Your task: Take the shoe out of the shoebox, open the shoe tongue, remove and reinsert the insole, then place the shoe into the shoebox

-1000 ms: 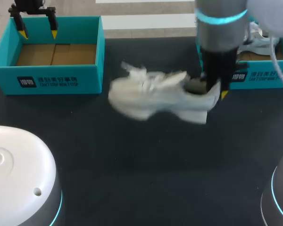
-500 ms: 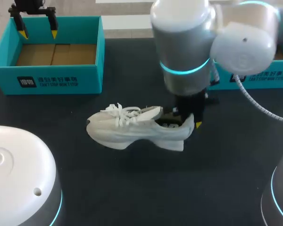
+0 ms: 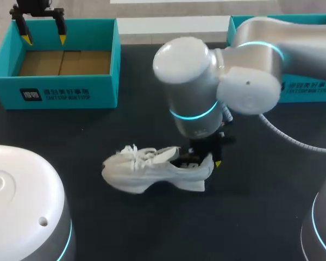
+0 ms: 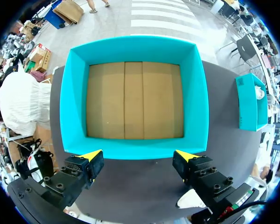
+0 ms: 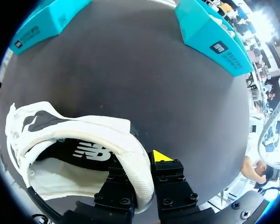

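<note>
A white sneaker lies on the dark table near its middle, toe to the left. My right gripper is shut on its heel collar. In the right wrist view one finger is inside the shoe and one outside, pinching the padded heel rim at the gripper. The dark insole shows inside. My left gripper hangs open over the far rim of the empty teal shoebox at the back left. Its yellow tips straddle the near wall of the box in the left wrist view, around the gripper.
A second teal shoebox stands at the back right, partly behind my right arm. White robot bases sit at the front left and front right corners. Dark table surface lies in front of the shoe.
My right arm carried the shoe from beside the right shoebox leftward and toward the front, down to the table's middle. The left arm has not moved.
</note>
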Robot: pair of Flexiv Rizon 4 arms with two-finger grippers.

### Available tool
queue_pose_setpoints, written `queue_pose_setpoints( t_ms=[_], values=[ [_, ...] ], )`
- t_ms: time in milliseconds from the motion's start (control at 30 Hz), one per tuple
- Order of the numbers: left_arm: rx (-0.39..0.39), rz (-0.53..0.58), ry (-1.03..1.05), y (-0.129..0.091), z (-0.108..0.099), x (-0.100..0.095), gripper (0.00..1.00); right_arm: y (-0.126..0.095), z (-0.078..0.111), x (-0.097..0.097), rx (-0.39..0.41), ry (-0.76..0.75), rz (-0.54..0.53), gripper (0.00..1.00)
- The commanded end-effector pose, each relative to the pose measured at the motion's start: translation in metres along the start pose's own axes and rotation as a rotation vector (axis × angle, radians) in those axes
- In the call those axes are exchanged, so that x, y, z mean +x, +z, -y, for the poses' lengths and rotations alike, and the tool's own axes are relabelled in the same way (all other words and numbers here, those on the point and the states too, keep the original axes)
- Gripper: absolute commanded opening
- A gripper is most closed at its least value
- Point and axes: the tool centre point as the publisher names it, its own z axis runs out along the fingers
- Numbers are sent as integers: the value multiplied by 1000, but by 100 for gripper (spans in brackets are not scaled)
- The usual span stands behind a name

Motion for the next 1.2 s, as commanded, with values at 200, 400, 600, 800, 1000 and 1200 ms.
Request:
queue_pose_setpoints(
  t_ms=[200,400,600,800,1000,1200],
  values=[
    [0,1,0,0,-1,0,100,20,0,13,25,-22,60,0],
    [0,1,0,0,-1,0,100,22,0,13,31,-1,74,7],
    [0,1,0,0,-1,0,100,13,-1,9,23,3,77,91],
    [0,1,0,0,-1,0,100,-20,-1,4,-8,-36,35,100],
    [0,1,0,0,-1,0,100,-58,-8,-6,-46,-115,2,100],
    [0,1,0,0,-1,0,100,-92,-17,-21,-83,-220,-38,100]
  ],
)
